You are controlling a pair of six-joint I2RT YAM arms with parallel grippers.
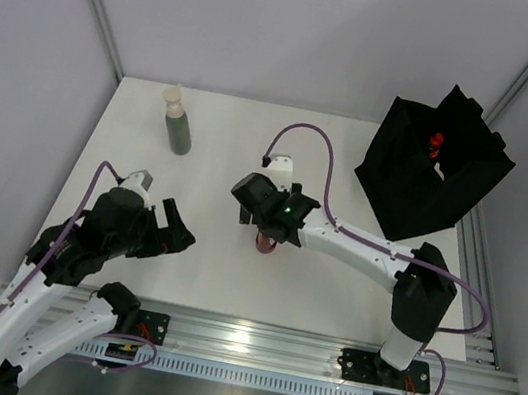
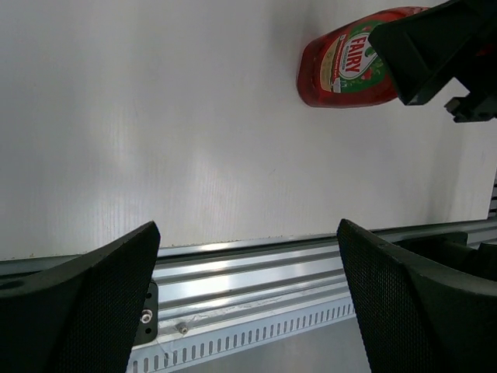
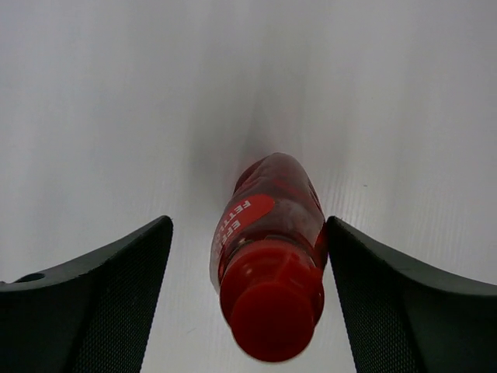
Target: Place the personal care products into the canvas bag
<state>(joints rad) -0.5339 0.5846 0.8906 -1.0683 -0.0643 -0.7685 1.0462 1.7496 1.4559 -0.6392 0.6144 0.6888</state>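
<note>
The all-red bottle (image 3: 268,256) stands upright on the white table (image 1: 223,140), between the fingers of my right gripper (image 3: 248,221). That gripper is open, with its right finger very close to the bottle's side. From above, the right gripper (image 1: 269,227) covers most of the bottle (image 1: 264,244). The left wrist view shows the bottle's labelled body (image 2: 342,66). My left gripper (image 2: 247,227) is open and empty near the table's front left (image 1: 178,229). A grey-green bottle with a cream cap (image 1: 178,125) is at the back left. The black canvas bag (image 1: 429,180) stands at the back right with a red cap (image 1: 436,142) showing inside. The beige bottle is out of view.
An aluminium rail (image 1: 270,346) runs along the table's near edge, under the left gripper in its wrist view (image 2: 248,272). White walls and metal posts enclose the table. The right arm's purple cable (image 1: 305,133) loops over the table's middle.
</note>
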